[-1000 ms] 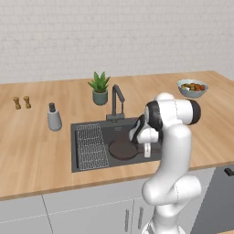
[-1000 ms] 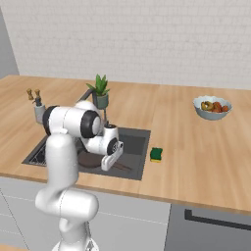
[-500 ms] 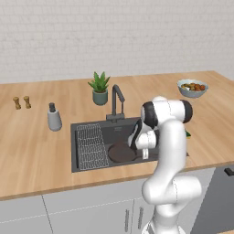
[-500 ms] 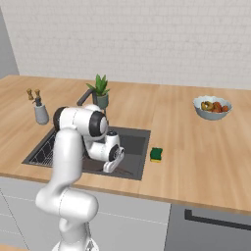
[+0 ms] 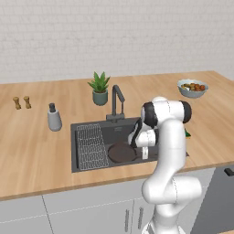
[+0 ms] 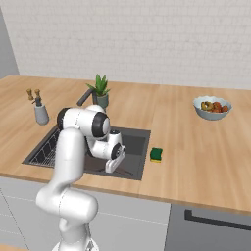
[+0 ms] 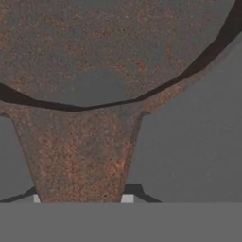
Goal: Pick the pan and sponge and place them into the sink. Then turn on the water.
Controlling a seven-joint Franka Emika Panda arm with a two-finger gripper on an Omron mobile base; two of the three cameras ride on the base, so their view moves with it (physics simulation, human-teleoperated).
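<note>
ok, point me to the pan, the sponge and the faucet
pan (image 5: 120,153), left base view, middle of its round dark base in the sink.
sponge (image 6: 156,154), right base view, its green top face.
faucet (image 5: 116,98), left base view, upper part of its dark neck.

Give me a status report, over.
End effector low in sink, at pan handle; grip unclear. Sponge on counter right of sink. Faucet dry. Nothing blocking.

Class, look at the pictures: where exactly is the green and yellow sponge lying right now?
In the right base view the sponge lies on the wooden counter, just right of the sink, well short of the food bowl.
</note>
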